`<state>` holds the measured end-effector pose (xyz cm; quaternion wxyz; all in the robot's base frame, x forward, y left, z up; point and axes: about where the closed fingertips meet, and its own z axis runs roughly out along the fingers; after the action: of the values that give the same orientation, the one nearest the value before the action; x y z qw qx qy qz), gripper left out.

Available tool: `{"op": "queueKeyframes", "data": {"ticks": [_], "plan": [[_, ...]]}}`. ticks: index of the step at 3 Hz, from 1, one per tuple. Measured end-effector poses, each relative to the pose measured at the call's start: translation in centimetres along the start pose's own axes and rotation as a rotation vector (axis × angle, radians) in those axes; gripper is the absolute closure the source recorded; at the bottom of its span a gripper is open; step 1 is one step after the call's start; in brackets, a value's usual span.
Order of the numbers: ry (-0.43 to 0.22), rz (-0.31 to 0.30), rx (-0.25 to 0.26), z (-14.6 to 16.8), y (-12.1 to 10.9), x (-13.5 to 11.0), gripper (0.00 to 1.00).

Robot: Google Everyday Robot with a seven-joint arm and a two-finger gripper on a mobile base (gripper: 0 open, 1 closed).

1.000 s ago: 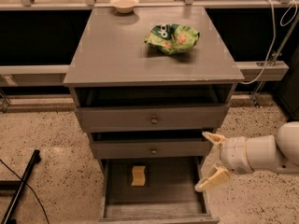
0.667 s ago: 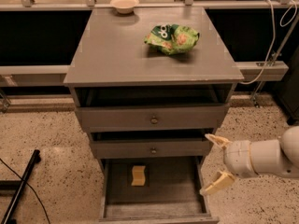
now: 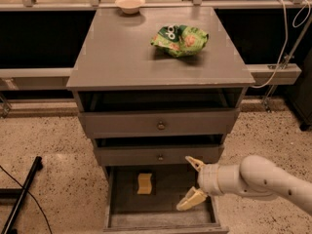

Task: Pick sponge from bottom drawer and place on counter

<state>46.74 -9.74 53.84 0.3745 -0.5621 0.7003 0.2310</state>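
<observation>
The pale-yellow sponge (image 3: 144, 183) lies on the floor of the open bottom drawer (image 3: 161, 218), toward its left rear. My gripper (image 3: 192, 184) hangs over the right side of that drawer, open and empty, its two yellowish fingers (image 3: 191, 199) spread apart and pointing left. It is well to the right of the sponge and not touching it. The grey counter (image 3: 122, 52) tops the cabinet above.
A green-and-white snack bag (image 3: 180, 39) lies on the counter's right half. A small pale bowl (image 3: 130, 4) sits at its back edge. Two shallower drawers with brass knobs (image 3: 160, 126) stand slightly open above the bottom drawer. A black bar (image 3: 22, 194) lies on the speckled floor at left.
My gripper has moved down and slightly left, from beside the cabinet's right edge to over the bottom drawer's right side. The sponge has not moved.
</observation>
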Motion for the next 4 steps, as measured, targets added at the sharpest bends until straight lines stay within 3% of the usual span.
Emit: {"op": "queueKeyframes", "data": {"ticks": [1, 3, 4], "plan": [[-0.061, 0.009, 0.052, 2.6, -2.1, 2.7, 0.0], [-0.096, -0.018, 0.046, 4.2, -3.4, 3.8, 0.0], [-0.166, -0.065, 0.082, 7.3, -7.0, 7.7, 0.0]]}}
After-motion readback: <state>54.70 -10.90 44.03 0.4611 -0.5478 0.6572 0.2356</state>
